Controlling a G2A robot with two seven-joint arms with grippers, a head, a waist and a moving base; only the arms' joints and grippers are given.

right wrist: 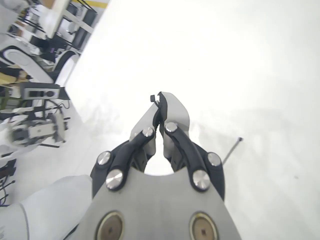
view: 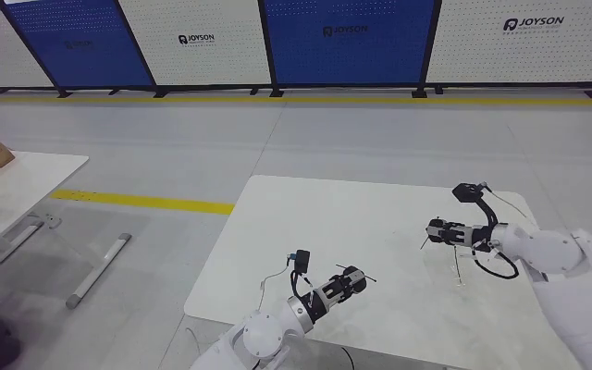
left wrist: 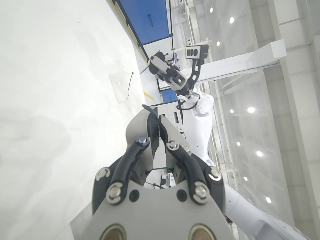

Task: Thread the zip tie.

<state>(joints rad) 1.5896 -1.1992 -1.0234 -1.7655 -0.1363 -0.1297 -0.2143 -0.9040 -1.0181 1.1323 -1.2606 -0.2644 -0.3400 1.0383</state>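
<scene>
On the white table point(view: 296, 231), my right gripper point(right wrist: 158, 102), near the right edge, is clamped on the zip tie point(right wrist: 153, 99); my left gripper point(left wrist: 156, 116), near the front edge, pinches a thin black strip point(view: 343, 268). They are well apart, so I judge the threading is not begun. A spare tie point(right wrist: 230, 152) lies by the right edge, not obstructing.

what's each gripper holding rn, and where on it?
Right gripper: jaws shut on a zip tie, just behind its head. Left gripper: jaws shut on a second tie, somewhere along the strap; both ends stick out sideways.
</scene>
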